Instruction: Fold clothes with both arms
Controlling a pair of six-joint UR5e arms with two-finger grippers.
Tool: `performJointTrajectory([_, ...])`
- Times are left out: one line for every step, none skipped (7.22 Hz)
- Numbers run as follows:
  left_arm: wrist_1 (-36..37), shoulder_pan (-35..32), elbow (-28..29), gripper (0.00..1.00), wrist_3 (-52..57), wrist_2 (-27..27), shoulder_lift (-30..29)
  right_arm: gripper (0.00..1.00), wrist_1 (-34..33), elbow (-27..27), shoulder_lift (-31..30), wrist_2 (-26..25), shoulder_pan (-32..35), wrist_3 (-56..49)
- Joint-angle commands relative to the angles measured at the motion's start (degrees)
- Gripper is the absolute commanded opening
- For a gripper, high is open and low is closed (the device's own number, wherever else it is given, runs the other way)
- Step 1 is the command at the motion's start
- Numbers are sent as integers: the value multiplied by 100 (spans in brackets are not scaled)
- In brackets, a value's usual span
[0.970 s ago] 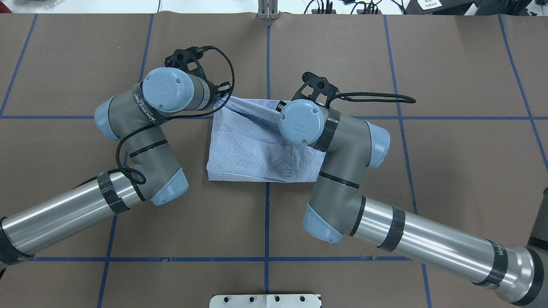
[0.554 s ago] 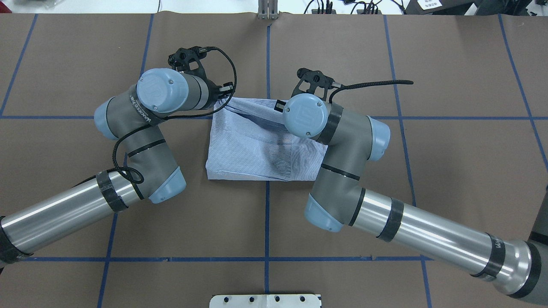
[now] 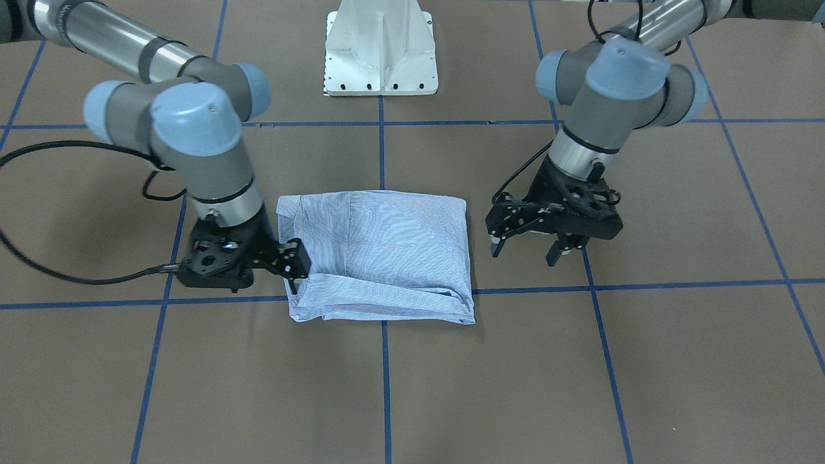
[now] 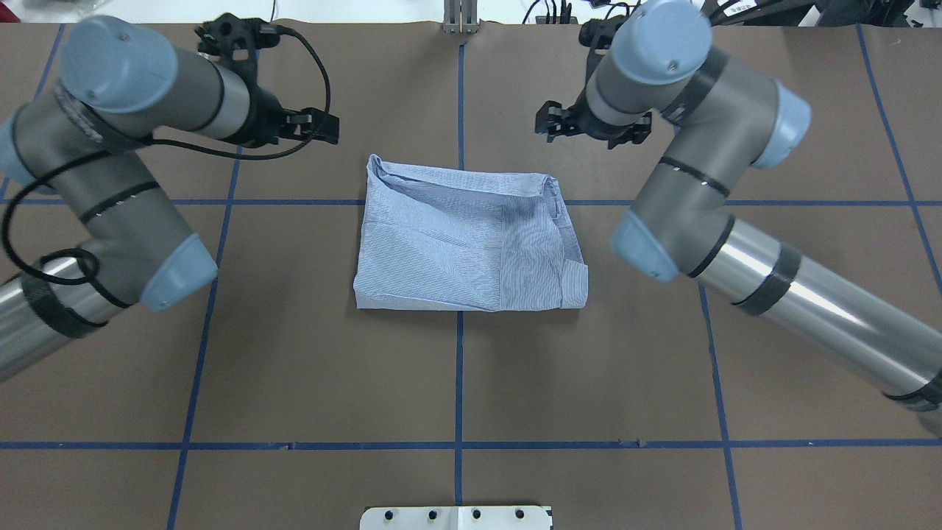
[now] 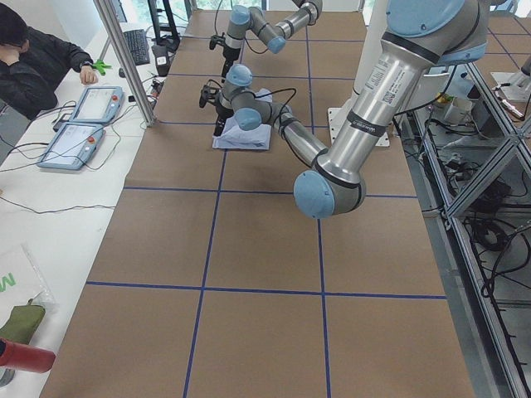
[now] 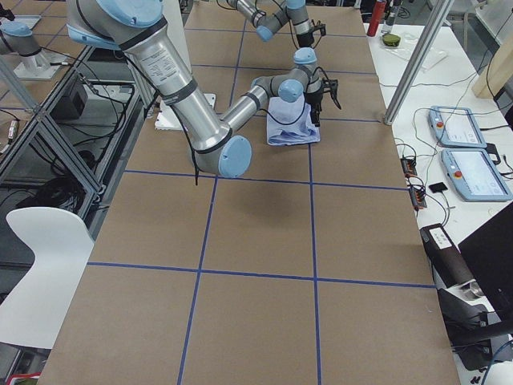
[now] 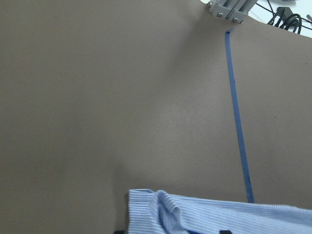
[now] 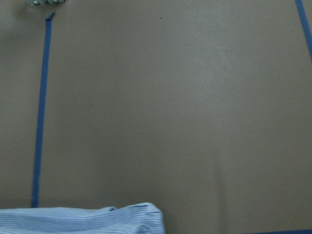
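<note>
The clothes are one light-blue striped shirt [image 4: 464, 243], lying folded into a rough rectangle at the middle of the table [image 3: 380, 258]. Its far edge is rumpled. My left gripper [image 4: 318, 126] hovers beyond the shirt's far left corner, open and empty; in the front-facing view the left gripper [image 3: 525, 251] hangs beside the shirt with its fingers spread. My right gripper [image 4: 589, 126] hovers off the far right corner, open, holding nothing. In the front-facing view the right gripper [image 3: 295, 270] overlaps the shirt's corner. Both wrist views show only the shirt's edge [image 7: 214, 217] [image 8: 83, 219] at the bottom.
The white pedestal base [image 3: 380, 51] stands at the robot's side of the table. Blue tape lines [image 4: 460, 383] grid the brown surface. A metal post [image 4: 460, 15] stands at the far edge. A person [image 5: 33, 58] sits at a side table with control pendants [image 5: 83, 124].
Both grippers have let go of the shirt's far edge, opened, and pulled outward and toward the far side. The lifted fabric has dropped flat onto the folded shirt.
</note>
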Motion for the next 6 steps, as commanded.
performJointTrajectory([1336,-869,-1233,100,1790,-457,745,100,-1250,943,-825,1381,1582,-2694])
performJointTrajectory([1444,-1569,-1306,100,2956,-729,1149,100,-1875,1347,-1289,1464,2095,-3961])
performJointTrajectory([1462,-2342,-1246,100,4177,-932,1614,100,-2273,1673,-1789,1474,2648,-4974])
performJointTrajectory([1445,-3089,-1115,100,5033,-1125,2071,100,-2408,1763,-2316,1552,3150,-5985])
performJointTrajectory([1436,-3758,-1070,100,5833,-1214,2476,100,-2383,1764,-2835,1814,3590,-6857])
performJointTrajectory([1375,-4209,-852,100,6520,-1268,2889,100,-2348,1747,-3354,1869,3881,-7074])
